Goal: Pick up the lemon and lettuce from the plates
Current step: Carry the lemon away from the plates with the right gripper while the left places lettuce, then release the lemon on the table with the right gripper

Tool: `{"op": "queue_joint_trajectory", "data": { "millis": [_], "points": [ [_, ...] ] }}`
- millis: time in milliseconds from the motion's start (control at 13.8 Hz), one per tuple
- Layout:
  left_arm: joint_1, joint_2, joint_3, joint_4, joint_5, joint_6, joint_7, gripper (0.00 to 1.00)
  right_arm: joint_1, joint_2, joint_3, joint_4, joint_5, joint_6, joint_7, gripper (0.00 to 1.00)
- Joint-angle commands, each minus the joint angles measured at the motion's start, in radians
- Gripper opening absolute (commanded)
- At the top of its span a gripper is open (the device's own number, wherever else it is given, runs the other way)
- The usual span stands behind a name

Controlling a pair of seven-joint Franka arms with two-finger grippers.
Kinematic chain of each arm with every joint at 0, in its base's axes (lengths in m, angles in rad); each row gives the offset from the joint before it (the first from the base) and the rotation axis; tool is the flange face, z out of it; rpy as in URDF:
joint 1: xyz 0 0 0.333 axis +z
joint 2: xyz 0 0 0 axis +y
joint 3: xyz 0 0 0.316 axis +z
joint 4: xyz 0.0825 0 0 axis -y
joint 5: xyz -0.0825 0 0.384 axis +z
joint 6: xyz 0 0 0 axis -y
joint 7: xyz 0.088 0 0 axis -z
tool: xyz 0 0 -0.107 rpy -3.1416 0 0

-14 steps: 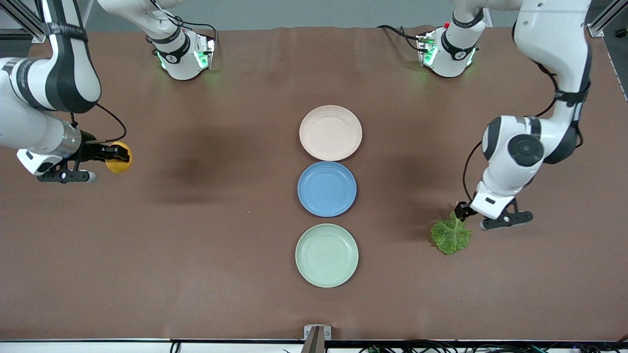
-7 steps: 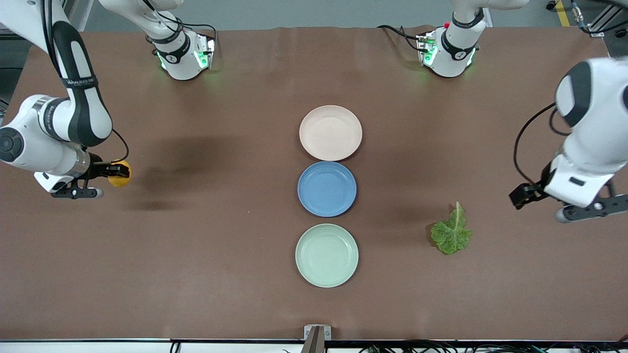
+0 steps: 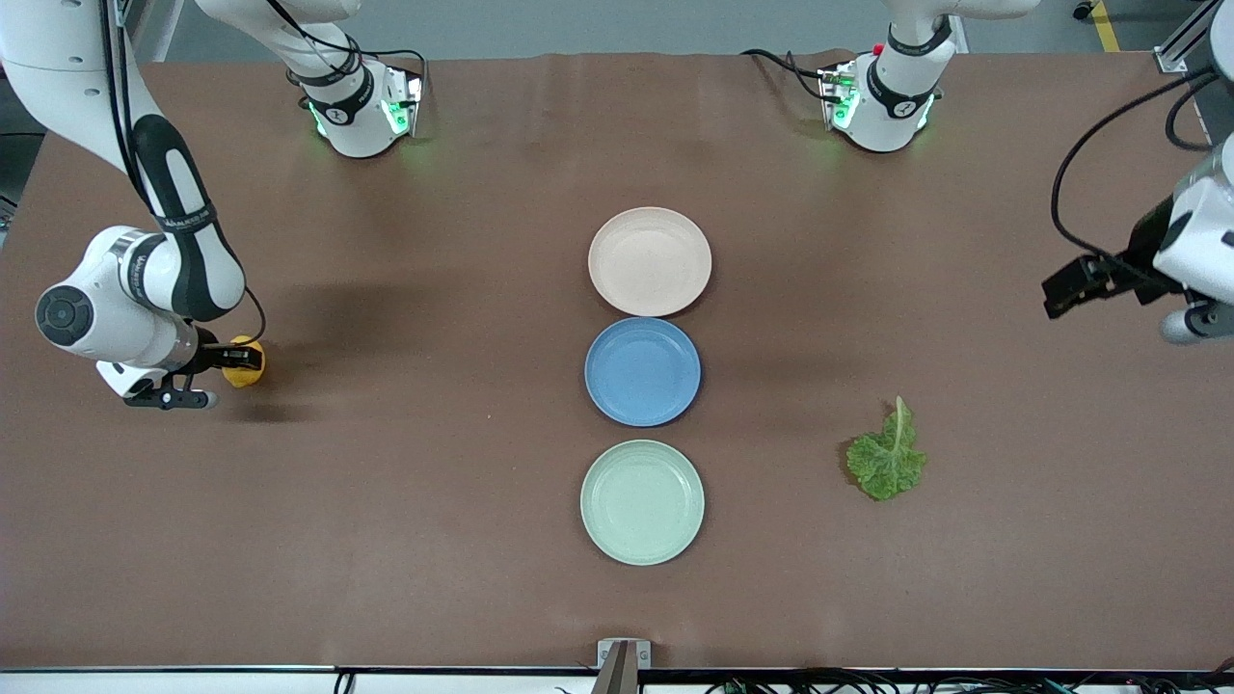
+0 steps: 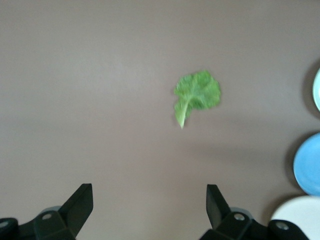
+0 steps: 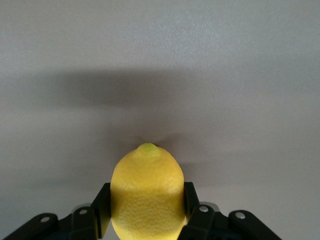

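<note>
Lemon (image 3: 243,360) clamped between the fingers of the right end effector (image 3: 241,360), low over the table (image 3: 434,501) toward the right arm's end; pointed tip (image 5: 148,148) facing away from the wrist. Lettuce (image 3: 888,461) flat on the table toward the left arm's end, off any plate, stem pointing toward the bases. Left end effector (image 3: 1065,287) raised over bare table near that end, fingers spread wide, nothing held. Beige-pink plate (image 3: 650,261), blue plate (image 3: 643,372), mint green plate (image 3: 642,502) lined up mid-table, all bare.
</note>
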Motion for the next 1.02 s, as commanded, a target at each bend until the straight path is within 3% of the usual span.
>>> {"op": "queue_joint_trajectory", "data": {
  "millis": [0, 73, 218, 363, 581, 944],
  "points": [
    [0.021, -0.078, -0.02, -0.035, -0.049, -0.051, 0.038, 1.0, -0.023, -0.007, 0.022, 0.005, 0.027, -0.005, -0.013, 0.33],
    [0.06, -0.106, -0.022, -0.051, -0.092, -0.051, 0.07, 1.0, -0.023, -0.007, 0.022, 0.004, 0.039, -0.006, -0.013, 0.41],
    [0.16, -0.127, -0.085, -0.074, -0.164, -0.054, 0.156, 1.0, -0.023, -0.016, 0.02, 0.004, 0.039, -0.019, -0.011, 1.0],
    [0.224, -0.167, -0.154, -0.132, -0.168, -0.052, 0.157, 1.0, -0.026, -0.057, 0.02, 0.017, 0.039, -0.089, -0.013, 1.0],
    [0.232, -0.204, -0.198, -0.163, -0.154, -0.051, 0.153, 1.0, -0.029, -0.186, 0.019, 0.059, 0.041, -0.266, -0.001, 1.0],
    [0.188, -0.244, -0.203, -0.233, -0.053, -0.008, 0.147, 1.0, 0.018, -0.407, 0.035, 0.152, 0.039, -0.57, 0.135, 1.0]
  ]
}}
